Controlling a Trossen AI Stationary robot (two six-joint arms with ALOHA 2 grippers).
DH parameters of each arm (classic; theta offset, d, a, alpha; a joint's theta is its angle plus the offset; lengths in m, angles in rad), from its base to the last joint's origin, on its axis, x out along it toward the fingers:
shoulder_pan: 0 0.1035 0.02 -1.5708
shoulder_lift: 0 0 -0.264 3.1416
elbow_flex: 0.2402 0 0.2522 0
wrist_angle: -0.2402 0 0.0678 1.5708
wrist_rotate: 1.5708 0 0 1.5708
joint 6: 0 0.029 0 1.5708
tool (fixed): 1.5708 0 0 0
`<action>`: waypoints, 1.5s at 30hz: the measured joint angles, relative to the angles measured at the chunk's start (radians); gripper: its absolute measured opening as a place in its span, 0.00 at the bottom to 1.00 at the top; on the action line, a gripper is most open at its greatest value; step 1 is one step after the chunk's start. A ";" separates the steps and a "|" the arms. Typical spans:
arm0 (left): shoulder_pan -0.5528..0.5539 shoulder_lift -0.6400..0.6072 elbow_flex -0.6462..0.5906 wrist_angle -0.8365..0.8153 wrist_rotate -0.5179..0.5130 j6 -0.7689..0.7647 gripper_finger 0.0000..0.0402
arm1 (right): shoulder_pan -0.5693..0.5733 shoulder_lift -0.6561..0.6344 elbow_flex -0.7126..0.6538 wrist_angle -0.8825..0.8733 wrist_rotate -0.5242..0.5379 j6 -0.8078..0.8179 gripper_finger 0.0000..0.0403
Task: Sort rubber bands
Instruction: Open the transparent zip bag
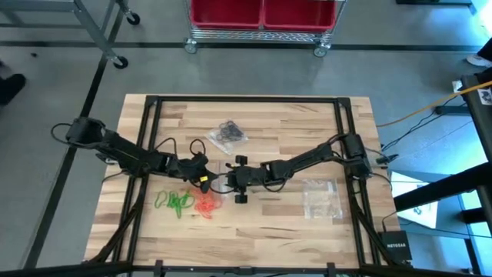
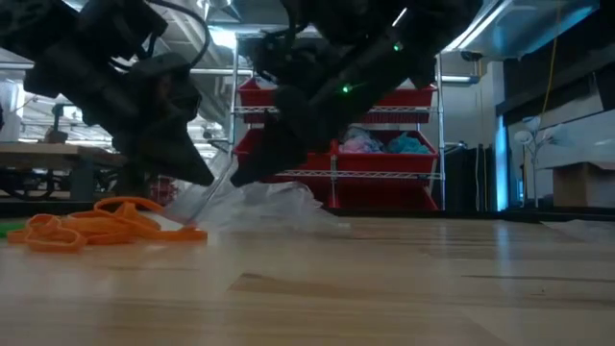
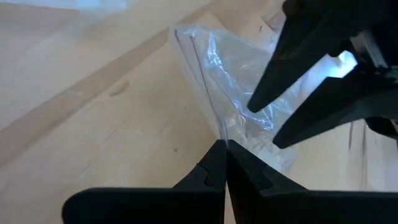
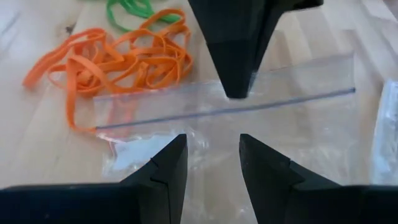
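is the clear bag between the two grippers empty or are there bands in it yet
Empty. The clear bag shows only bare plastic, pinched at its edge by the left gripper. The orange bands and green bands lie loose on the table.

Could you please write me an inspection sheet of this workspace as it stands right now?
Surface: wooden table, bare planks at the near side.
Job's things: orange bands and green bands piled side by side; black bands inside a bag farther back.
Clutter: clear bag between the grippers; another empty bag to the right.
Grippers: left gripper shut on the clear bag's edge; right gripper open, fingers over that bag.
Cables: black cables along the left arm; yellow cable on the floor.
Surroundings: wire cart with red bins behind.
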 joint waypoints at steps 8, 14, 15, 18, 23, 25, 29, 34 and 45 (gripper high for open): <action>0.000 0.001 0.000 0.004 0.000 0.003 0.00 | 0.002 0.054 0.001 0.015 -0.005 0.023 0.34; -0.003 0.001 0.000 0.005 0.000 0.004 0.00 | 0.003 0.066 0.001 0.029 0.068 0.079 0.34; -0.003 0.001 0.000 0.003 0.000 0.004 0.00 | 0.003 0.066 0.001 0.032 0.074 0.083 0.34; -0.003 0.001 0.000 0.003 0.000 0.004 0.00 | 0.003 0.066 0.001 0.027 0.073 0.093 0.34; -0.003 0.001 0.000 0.002 0.000 0.018 0.00 | 0.003 0.093 0.001 0.034 0.068 0.108 0.34; -0.003 0.001 0.000 0.003 0.000 0.022 0.00 | 0.003 0.106 0.001 0.041 0.061 0.108 0.34; -0.003 0.001 0.001 0.003 0.000 0.024 0.00 | 0.003 0.114 0.002 0.045 0.045 0.110 0.34; -0.003 0.001 0.001 0.002 0.000 0.027 0.00 | 0.003 0.114 0.002 0.040 0.039 0.110 0.31; -0.003 0.001 0.001 0.003 0.000 0.032 0.00 | -0.002 0.138 0.006 0.037 -0.008 0.102 0.02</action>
